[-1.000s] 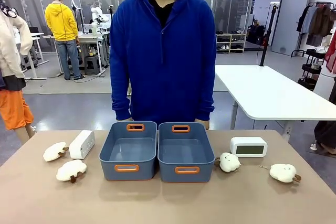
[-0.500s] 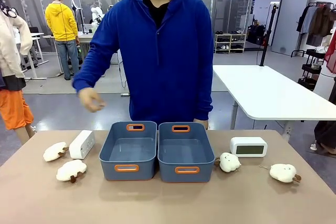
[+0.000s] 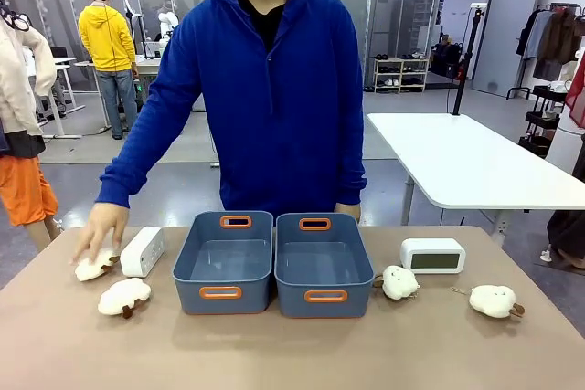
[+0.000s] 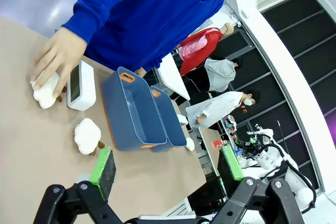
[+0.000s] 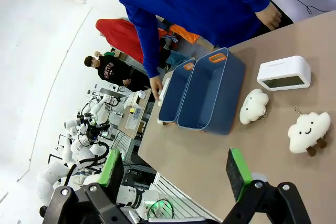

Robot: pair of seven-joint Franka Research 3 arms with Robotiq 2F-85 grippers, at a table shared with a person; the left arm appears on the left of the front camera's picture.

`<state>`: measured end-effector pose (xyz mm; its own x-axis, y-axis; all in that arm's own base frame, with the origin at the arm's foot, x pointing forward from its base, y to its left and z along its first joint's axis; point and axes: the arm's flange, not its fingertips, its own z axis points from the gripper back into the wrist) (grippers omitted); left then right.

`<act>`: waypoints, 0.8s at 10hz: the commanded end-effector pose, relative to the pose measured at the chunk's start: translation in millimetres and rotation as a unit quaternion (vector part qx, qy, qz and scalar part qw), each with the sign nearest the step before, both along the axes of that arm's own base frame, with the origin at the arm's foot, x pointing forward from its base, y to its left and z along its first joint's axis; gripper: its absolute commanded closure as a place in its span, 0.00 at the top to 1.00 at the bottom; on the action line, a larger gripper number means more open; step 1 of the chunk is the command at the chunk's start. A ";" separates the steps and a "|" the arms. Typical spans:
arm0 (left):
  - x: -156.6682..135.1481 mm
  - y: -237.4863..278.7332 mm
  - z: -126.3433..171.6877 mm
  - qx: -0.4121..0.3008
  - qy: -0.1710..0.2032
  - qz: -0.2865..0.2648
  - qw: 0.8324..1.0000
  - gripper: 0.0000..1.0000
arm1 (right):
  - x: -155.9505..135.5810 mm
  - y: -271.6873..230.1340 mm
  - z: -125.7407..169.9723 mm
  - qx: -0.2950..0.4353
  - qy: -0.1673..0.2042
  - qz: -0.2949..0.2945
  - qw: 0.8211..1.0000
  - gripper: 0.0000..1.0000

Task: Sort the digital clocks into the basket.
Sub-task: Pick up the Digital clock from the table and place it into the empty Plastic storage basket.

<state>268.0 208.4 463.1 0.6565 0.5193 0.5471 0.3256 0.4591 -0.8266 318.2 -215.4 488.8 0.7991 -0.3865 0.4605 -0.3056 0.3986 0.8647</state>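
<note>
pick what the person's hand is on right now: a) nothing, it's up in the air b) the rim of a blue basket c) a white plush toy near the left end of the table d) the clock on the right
C: the person's hand is down on the plush toy just beside the left clock, well away from the right clock and the baskets.

I'm seeing the person's hand [image 3: 99,226] coming down from mid-air onto the plush toy [image 3: 91,268] at the table's left end, just beside the left digital clock [image 3: 143,251]. The blue sleeve [image 3: 151,125] is stretching out with it, and the person is leaning toward that side.
</note>
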 end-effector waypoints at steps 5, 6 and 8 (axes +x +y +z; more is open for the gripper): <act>-0.1 0.6 1.9 -0.004 -0.010 -0.002 1.000 1.00 | -2.2 -0.3 1.4 -0.006 -0.001 0.005 1.000 1.00; -0.1 0.6 1.9 -0.004 -0.010 -0.002 1.000 1.00 | -2.2 -0.3 1.4 -0.006 -0.001 0.005 1.000 1.00; -0.1 0.6 1.9 -0.004 -0.010 -0.002 1.000 1.00 | -2.2 -0.3 1.4 -0.006 -0.001 0.005 1.000 1.00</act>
<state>267.9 208.4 463.1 0.6567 0.5192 0.5470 0.3259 0.4588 -0.8266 317.9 -215.5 488.9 0.7992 -0.3864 0.4604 -0.3053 0.3988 0.8647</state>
